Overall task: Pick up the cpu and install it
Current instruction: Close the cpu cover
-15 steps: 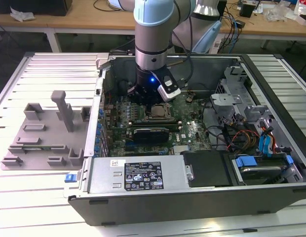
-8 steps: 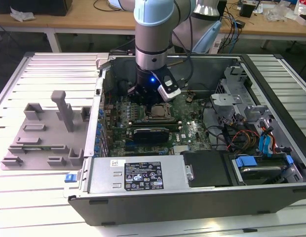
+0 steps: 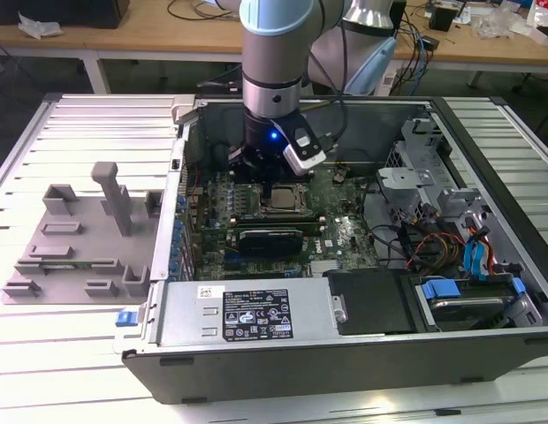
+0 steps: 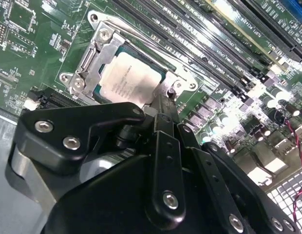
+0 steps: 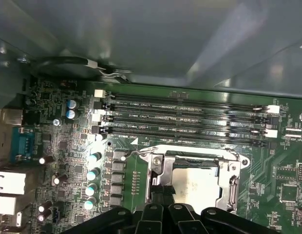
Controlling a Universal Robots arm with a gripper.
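The cpu (image 3: pixel 281 202) lies flat inside the metal socket frame on the green motherboard (image 3: pixel 345 237) of the open computer case. Both wrist views show its silvery top, cpu (image 4: pixel 127 78) and cpu (image 5: pixel 196 184), ringed by the socket frame (image 4: pixel 90 62). My gripper (image 3: pixel 276 189) hangs straight down over the socket. Its black fingertips are together at the socket's edge, gripper (image 4: pixel 165 101), gripper (image 5: pixel 160 191), and shut with nothing visible between them.
Long black memory slots (image 5: pixel 190 119) run beside the socket. A gray molded tray (image 3: pixel 79 238) rests on the table at the exterior view's left. The case walls (image 3: pixel 181 168), the power supply (image 3: pixel 247 314), and the drive bays with cables (image 3: pixel 460 256) surround the board.
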